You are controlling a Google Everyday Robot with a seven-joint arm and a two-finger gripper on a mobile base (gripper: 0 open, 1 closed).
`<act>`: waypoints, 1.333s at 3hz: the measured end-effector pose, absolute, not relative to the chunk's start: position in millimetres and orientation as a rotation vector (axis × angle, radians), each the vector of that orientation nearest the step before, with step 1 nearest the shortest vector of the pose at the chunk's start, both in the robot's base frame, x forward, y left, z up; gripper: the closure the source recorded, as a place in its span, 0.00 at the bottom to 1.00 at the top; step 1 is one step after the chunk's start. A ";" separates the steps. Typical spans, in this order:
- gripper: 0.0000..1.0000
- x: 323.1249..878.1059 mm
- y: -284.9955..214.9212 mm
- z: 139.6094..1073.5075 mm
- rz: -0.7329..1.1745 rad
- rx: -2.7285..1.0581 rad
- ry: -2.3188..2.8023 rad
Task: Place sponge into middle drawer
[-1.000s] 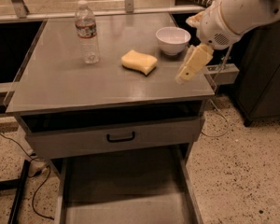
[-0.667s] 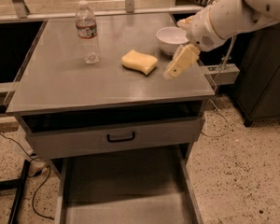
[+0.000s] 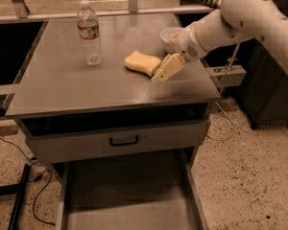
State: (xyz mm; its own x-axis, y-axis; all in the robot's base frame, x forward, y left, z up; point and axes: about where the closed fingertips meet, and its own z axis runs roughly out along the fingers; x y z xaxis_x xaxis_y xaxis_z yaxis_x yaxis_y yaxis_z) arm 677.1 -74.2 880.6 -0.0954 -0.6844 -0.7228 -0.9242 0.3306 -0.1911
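Note:
The pale-yellow sponge (image 3: 141, 63) lies on the grey cabinet top (image 3: 86, 87), right of centre. My gripper (image 3: 162, 72) hangs low over the top just right of the sponge's right end, very close to it; whether it touches the sponge I cannot tell. The white arm reaches in from the upper right. The middle drawer (image 3: 125, 195) is pulled out at the bottom of the view, its flat grey floor bare between thin side walls.
A clear water bottle (image 3: 90, 32) stands on the top, left of the sponge. A white bowl (image 3: 169, 34) sits behind the gripper, partly hidden by the arm. A closed drawer front with a black handle (image 3: 123, 141) is above the open drawer. Cables lie on the floor at left.
My arm has swung left and down across the top, bringing the gripper from near the right edge to just beside the sponge. The sponge, bottle and bowl have not moved.

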 end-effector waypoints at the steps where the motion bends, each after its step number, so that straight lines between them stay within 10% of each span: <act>1: 0.00 691.8 -58.4 864.8 0.445 -1.423 1.870; 4: 0.00 706.2 -34.1 839.7 0.495 -1.429 1.929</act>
State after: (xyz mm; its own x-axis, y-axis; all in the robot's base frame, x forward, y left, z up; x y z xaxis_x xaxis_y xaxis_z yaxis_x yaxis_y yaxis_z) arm 706.2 -34.1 839.7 -0.1694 -0.6838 -0.7097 -0.9411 0.3262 -0.0896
